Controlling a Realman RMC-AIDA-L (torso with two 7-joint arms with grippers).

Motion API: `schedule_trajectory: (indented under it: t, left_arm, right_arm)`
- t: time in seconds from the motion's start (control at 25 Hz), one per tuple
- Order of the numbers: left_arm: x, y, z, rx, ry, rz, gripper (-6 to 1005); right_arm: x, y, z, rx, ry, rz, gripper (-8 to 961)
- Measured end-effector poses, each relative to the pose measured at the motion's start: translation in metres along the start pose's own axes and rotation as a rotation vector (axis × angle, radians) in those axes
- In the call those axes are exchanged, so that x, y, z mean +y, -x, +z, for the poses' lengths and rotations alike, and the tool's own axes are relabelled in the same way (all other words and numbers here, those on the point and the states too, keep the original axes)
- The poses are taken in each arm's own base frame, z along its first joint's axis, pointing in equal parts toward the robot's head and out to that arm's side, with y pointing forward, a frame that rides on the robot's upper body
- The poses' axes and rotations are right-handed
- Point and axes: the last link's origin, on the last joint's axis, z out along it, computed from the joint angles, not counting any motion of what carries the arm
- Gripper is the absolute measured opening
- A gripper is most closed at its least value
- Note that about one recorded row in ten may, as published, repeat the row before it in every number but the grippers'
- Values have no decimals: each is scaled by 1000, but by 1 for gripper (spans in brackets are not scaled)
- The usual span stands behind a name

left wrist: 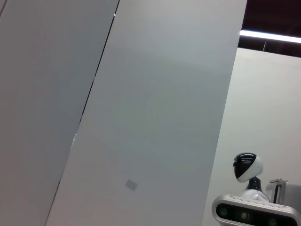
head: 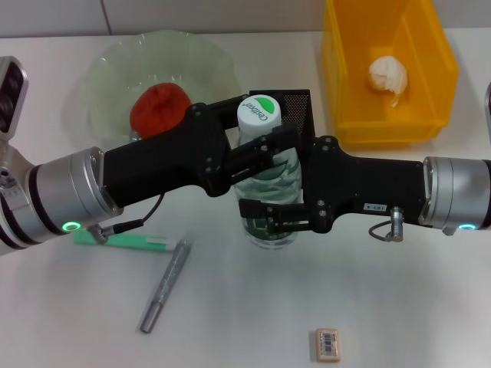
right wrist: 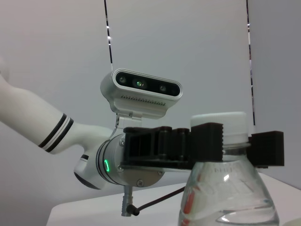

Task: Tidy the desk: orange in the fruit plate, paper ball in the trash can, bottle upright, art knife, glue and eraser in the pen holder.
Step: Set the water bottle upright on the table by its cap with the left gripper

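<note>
White desk (head: 399, 307) underneath, pale wall panels behind. Upright at the centre: bottle (head: 268, 184), white-and-green cap up, clear body and green label partly hidden by black fingers. Clamped from both sides: left gripper (head: 257, 142) closed on the neck just under the cap, right gripper (head: 276, 211) closed lower down on the body near the label. Seen again from the right wrist: bottle (right wrist: 225, 183) close up, white cap on top, and the left gripper (right wrist: 207, 143) pressed across its neck, camera housing mounted above that arm.

Directly beyond both grippers, touching or nearly touching the bottle's far side: pen holder (head: 295, 107), black mesh, mostly hidden. Beyond the left gripper and out toward the left arm's side: fruit plate (head: 107, 69), pale green with wavy rim, holding the orange (head: 157, 107). Beyond the right gripper, toward the right arm's side: trash can (head: 345, 61), bright yellow, with the paper ball (head: 387, 75) lying inside.

Nearer the robot than the grippers, under the left forearm: green stick-shaped item (head: 126, 241), flat on the desk. Just beside it, a grey metal pen-like tool (head: 165, 286), lying at a slant. Further toward the robot, below the right gripper and well apart from it: eraser (head: 327, 343), beige, barcode label up.

Left wrist camera: only wall panels, a distant white robot head (left wrist: 247, 167) and a camera housing close by.
</note>
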Motion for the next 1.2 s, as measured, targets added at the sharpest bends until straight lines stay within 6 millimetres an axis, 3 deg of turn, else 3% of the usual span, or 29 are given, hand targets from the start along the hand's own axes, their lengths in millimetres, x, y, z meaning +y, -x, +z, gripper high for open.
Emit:
schedule_trajectory:
  t: [0.2,0.48,0.88,1.2]
  left_arm:
    - [0,-1,0,7,0,2,439]
    - [-1,-7,-1,23,6,23,439]
    - [-2,-36,-10,59,14,124,439]
    - [-7,-46,-16,86,-14,124,438]
  right_arm:
    - [0,-4,-1,6,-9,3,837]
    - [-1,-14,-3,30,-40,23,838]
    - [-2,-31,-8,64,-94,62,836]
    - [-1,-35,-9,67,-101,77,835]
